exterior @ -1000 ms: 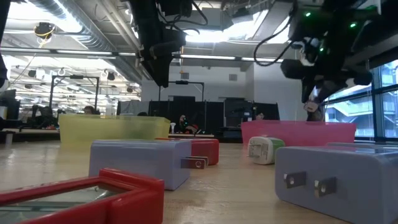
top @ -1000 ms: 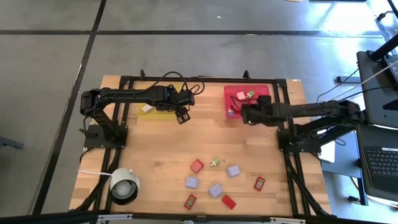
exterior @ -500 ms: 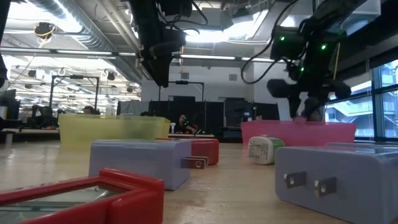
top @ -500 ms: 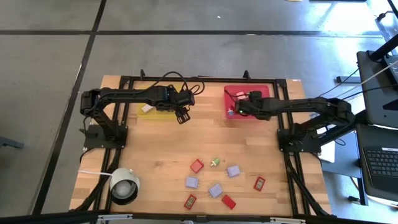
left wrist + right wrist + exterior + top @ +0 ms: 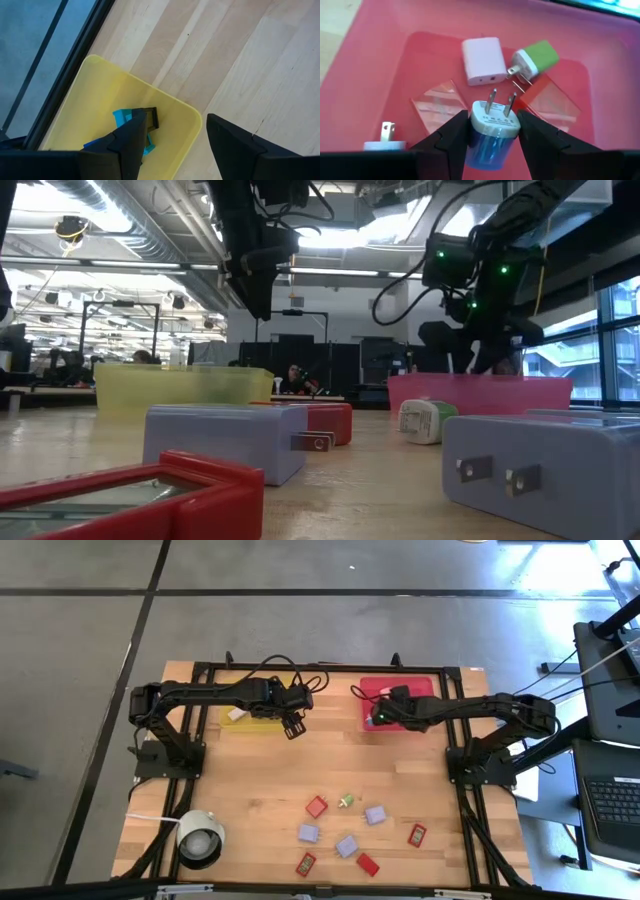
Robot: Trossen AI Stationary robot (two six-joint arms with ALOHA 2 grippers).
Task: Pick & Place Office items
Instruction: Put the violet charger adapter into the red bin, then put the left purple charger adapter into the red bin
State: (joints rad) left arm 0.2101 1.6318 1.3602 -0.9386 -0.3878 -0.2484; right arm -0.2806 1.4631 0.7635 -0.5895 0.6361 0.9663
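Observation:
My right gripper (image 5: 492, 142) is shut on a blue and white plug charger (image 5: 491, 131) over the red tray (image 5: 398, 705) at the table's far right. In the tray lie a pink charger (image 5: 484, 61), a green and white charger (image 5: 536, 58), a lilac one (image 5: 382, 143) and flat clear pieces. My left gripper (image 5: 172, 145) is open and empty above the right near corner of the yellow tray (image 5: 250, 718), which holds a blue item (image 5: 131, 122). Several red, lilac and green office items (image 5: 346, 845) lie on the near right of the table. My right gripper pinches the charger's blue body (image 5: 485, 150) between its two fingers, one on each side. The white face with the two metal prongs (image 5: 500, 102) points away from the wrist. The fingers slant down over the red tray, and the charger hangs clear of the items in it.
A white round cylinder with a dark centre (image 5: 200, 838) stands at the near left corner. In the low view a lilac charger (image 5: 225, 438) and a red block (image 5: 130, 500) lie close to the camera. Bare wood lies between the trays and the near items.
My right gripper has gone toward the table's left over the red tray and come lower, still shut on the blue and white charger.

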